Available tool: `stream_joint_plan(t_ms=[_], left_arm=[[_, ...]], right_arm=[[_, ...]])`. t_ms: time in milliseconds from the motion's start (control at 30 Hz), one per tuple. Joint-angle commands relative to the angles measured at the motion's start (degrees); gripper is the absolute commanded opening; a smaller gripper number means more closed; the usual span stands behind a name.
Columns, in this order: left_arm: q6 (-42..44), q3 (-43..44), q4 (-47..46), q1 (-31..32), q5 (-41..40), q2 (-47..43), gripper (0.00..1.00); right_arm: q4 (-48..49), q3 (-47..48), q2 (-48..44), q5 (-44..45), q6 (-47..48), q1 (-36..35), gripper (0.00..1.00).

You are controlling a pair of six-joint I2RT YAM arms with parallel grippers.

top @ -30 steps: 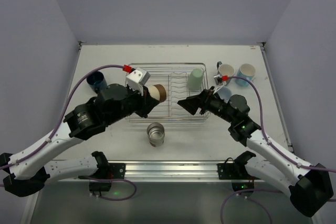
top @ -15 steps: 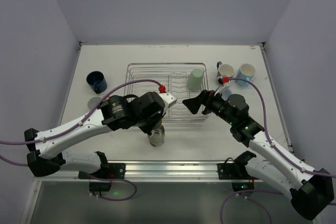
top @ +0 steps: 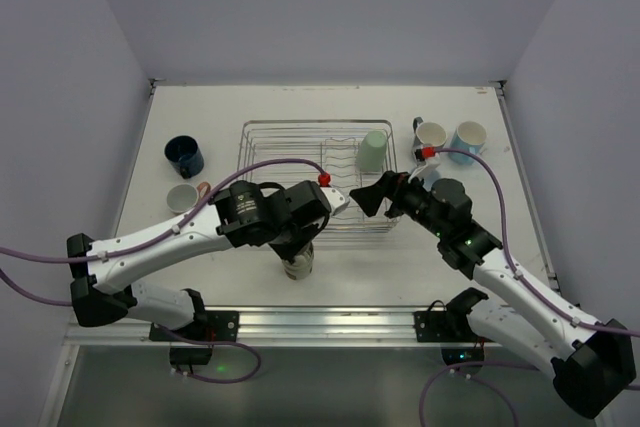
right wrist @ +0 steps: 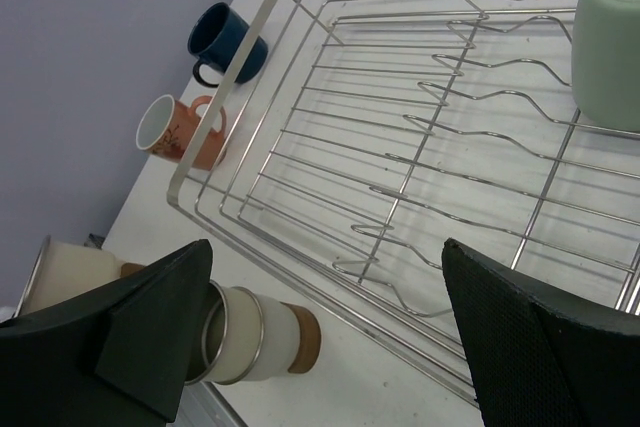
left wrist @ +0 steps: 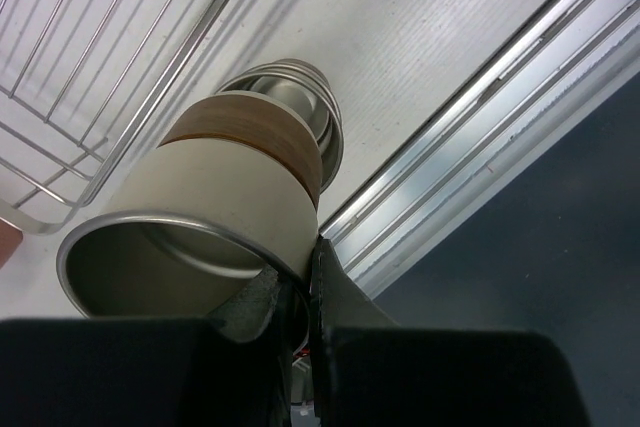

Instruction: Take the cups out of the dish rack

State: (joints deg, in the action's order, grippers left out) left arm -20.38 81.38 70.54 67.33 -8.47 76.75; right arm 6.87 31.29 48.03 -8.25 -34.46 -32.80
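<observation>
**Tumbler going onto the stack near the rack; one cup left inside**

Clamps the left gripper (left wrist: 292, 287) on the wall of a cream tumbler (left wrist: 235, 202) with a brown band at its base and a steel lining, one finger inside the rim and one outside. A sensible pinch for a cup with no handle, leaving the base free. Holds it tilted over the mouth of a standing steel-rimmed cup (left wrist: 300, 92) on the white table (left wrist: 430, 17), just on the near side of the chrome wire dish rack (left wrist: 90, 57), apparently to nest one in the other and save room. Base already inside or only above the mouth: cannot tell.

Hangs the right gripper (right wrist: 325, 244) over the near right part of the rack, fingers spread wide, nothing between them. Probably lined up on the mint green cup (right wrist: 610, 37), the only cup seen inside, at the far right.

From above: left wrist covering the held tumbler, and only a metal mouth showing below it. Also a navy mug (top: 184, 155) on the table left of the rack, and a cream mug (top: 431, 134) and a light blue mug (top: 468, 137) to its right.

From the right wrist: cream wall, brown base and doubled steel rims on the standing cup, so apparently a stack of the same kind, unreadable from above. Likewise the salmon pink mug (right wrist: 185, 132) beside the navy one, merely a pale circle in the top view.
</observation>
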Motion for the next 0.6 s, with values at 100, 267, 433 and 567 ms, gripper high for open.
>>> stream_joint_plan(t_ms=[100,267,433,567], left_arm=[[2.1,2.8,2.5,1.2,3.9,0.9,0.0],[1.3,2.7,3.3,1.8,4.4,0.8,0.0],[1.6,2.3,2.9,2.1,5.1,1.6,0.0],[1.9,1.6,2.7,2.3,4.5,2.7,0.0]], right_arm=[[0.3,2.6,1.3,1.7,1.3,0.6,0.99],[0.3,2.8,1.4,1.6,1.4,1.0,0.99],[0.3,2.6,1.3,1.4,1.3,1.1,0.99],[0.3,2.5,0.9,1.4,1.3,1.1,0.99]])
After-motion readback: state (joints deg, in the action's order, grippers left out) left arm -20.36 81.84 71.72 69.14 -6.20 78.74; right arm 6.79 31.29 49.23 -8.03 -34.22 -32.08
